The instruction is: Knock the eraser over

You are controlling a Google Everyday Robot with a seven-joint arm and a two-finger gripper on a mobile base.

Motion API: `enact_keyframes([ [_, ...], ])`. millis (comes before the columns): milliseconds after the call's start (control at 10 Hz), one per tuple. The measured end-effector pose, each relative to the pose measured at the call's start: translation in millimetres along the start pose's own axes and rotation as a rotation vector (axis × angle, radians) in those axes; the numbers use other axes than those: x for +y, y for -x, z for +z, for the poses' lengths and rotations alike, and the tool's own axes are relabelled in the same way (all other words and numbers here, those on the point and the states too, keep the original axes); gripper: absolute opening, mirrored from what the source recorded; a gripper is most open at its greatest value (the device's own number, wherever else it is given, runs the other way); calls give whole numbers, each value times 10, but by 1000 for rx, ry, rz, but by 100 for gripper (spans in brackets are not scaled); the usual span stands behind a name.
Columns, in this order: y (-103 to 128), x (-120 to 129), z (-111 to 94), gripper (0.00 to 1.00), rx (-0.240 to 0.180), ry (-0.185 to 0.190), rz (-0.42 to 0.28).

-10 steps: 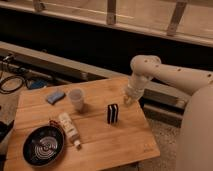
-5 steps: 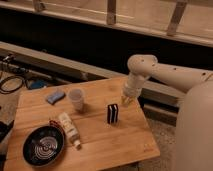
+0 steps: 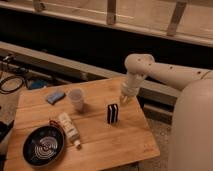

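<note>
Eraser x1 upright, cup x1; end effector nr eraser.

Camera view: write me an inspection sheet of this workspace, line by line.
Surface: light wooden table, carrying every item below.
Job's things: black block eraser with white stripes, upright, right of the table's middle.
Clutter: flat blue pad and pale cup at the back left; white bottle lying on its side; dark round plate at the front left.
Grippers: claw hangs behind and right of the eraser, apart from it.
Cables: black cables on the floor at left.
Surroundings: metal railing posts above a dark wall.
</note>
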Motion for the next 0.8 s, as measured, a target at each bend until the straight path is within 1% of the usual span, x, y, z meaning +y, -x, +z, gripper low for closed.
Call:
enact_keyframes([
  [200,1,68,14,2,5,-5,-14],
  [600,4,101,22,2,13,-16,-27],
  [800,-10,159,54,2,23,-24,-39],
])
